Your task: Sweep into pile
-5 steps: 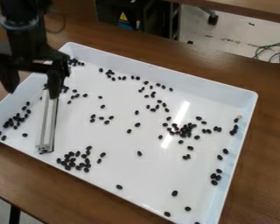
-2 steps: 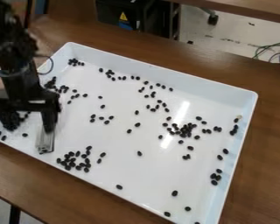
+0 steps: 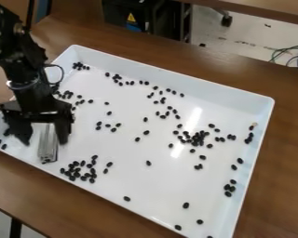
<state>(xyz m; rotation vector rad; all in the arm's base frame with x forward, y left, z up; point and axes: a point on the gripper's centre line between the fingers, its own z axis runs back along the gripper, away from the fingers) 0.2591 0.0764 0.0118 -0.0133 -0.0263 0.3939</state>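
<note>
At the left side of the white tray (image 3: 152, 67), my gripper (image 3: 43, 140) hangs low with its fingers spread apart. A silver metal bar (image 3: 47, 148) lies in the tray between and slightly beyond the two fingers, its far part hidden behind the gripper. Dark beans are scattered over the tray. One bean cluster (image 3: 77, 172) sits just right of the bar's near end, and another cluster (image 3: 195, 138) lies right of centre. Other beans line the far side and the right wall. My gripper covers part of the left edge's beans.
The tray's raised walls surround the work area on a brown wooden table (image 3: 273, 153). Behind it stand a dark cabinet (image 3: 142, 16) and, at the right, some cables (image 3: 291, 55).
My gripper has come down toward the tray's near left corner, then shifted a little right around the bar. The bar and the beans in sight have not moved.
</note>
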